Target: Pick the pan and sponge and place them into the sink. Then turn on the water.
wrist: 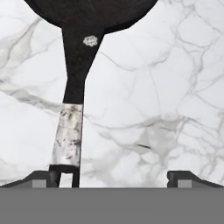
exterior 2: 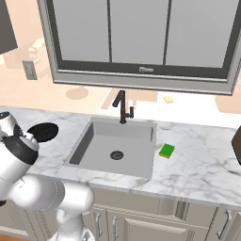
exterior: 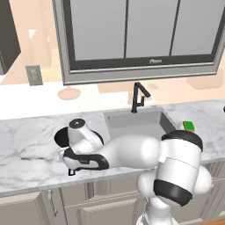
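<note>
Fingers [wrist: 117, 178] wide apart, empty.

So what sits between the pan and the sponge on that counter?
The sink, sunk into the counter, separates pan from sponge in the right base view.

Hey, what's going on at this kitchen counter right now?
A white robot arm is reaching down over the pan, which sits on the marble counter left of the sink. Its gripper is open just above the counter, with the silver end of the pan's handle beside one fingertip, nothing gripped yet. The sponge lies on the counter right of the sink. The sink holds nothing, and no water runs from the faucet.
</note>
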{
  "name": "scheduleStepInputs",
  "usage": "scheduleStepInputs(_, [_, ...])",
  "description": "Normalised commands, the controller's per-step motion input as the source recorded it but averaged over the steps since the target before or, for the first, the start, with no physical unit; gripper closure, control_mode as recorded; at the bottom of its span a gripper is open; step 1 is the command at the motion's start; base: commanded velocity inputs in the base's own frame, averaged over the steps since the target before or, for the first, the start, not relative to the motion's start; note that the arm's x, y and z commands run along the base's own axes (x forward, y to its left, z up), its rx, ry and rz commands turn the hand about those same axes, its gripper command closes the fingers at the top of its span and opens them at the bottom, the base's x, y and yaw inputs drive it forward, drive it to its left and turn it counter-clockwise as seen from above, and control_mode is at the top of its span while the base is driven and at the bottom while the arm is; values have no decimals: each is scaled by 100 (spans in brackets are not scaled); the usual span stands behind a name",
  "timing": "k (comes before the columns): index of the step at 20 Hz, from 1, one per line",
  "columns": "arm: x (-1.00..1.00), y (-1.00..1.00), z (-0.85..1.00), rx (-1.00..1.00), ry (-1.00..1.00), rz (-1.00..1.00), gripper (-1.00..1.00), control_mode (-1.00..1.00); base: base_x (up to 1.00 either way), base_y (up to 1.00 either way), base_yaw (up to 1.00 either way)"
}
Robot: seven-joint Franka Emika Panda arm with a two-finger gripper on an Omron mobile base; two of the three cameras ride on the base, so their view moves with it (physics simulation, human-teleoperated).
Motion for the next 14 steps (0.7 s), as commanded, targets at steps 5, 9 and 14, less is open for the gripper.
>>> scheduleStepInputs(5, [14,8,-17,0,0,0,-100,-100,0,0,0])
scheduleStepInputs(9, [14,12,-17,0,0,0,-100,-100,0,0,0])
scheduleStepInputs(14, [10,17,-14,0,0,0,-100,-100,0,0,0])
